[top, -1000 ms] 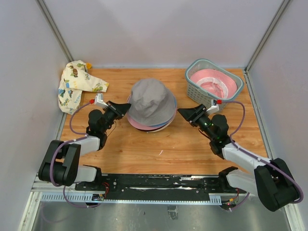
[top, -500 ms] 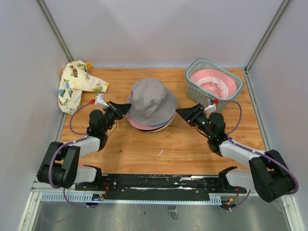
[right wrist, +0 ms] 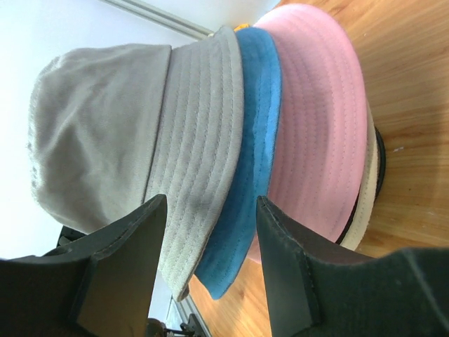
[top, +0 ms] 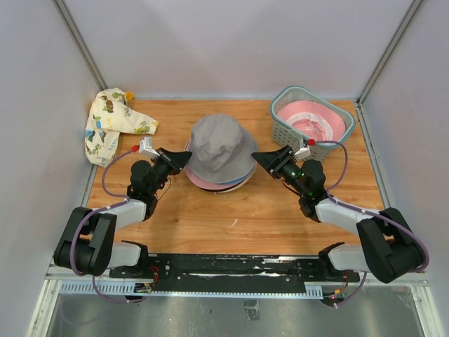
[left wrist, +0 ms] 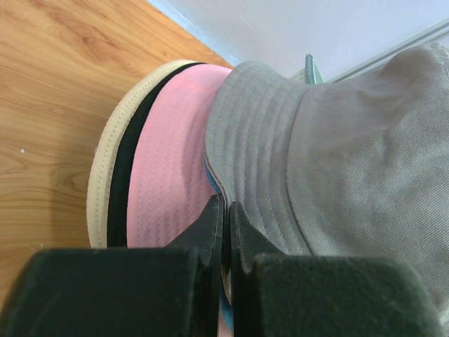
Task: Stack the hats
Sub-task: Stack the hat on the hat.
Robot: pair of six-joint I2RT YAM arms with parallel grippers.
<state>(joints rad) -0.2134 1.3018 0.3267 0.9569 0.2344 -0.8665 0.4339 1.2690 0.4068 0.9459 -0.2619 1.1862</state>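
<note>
The hats [top: 221, 151] lie stacked at the table's middle: a grey hat [right wrist: 105, 126] on top, then blue [right wrist: 256, 140], pink [right wrist: 316, 119], cream [right wrist: 366, 189] and black [right wrist: 379, 168] brims beneath. My left gripper [top: 184, 159] is at the stack's left edge. In the left wrist view it [left wrist: 226, 205] is shut on the brim of the grey hat [left wrist: 351, 140], beside the pink brim [left wrist: 172, 154]. My right gripper [top: 258, 158] is at the stack's right edge. It [right wrist: 210, 203] is open, with the grey and blue brim edges between its fingers.
A grey-green slatted basket [top: 282, 125] at the back right holds a pink hat [top: 312, 121]. A cream cartoon-print cloth [top: 112, 125] lies crumpled at the back left against the wall. White walls enclose the table on three sides.
My right gripper has moved left, up to the stack's right brim. The left gripper and the hats have not moved.
</note>
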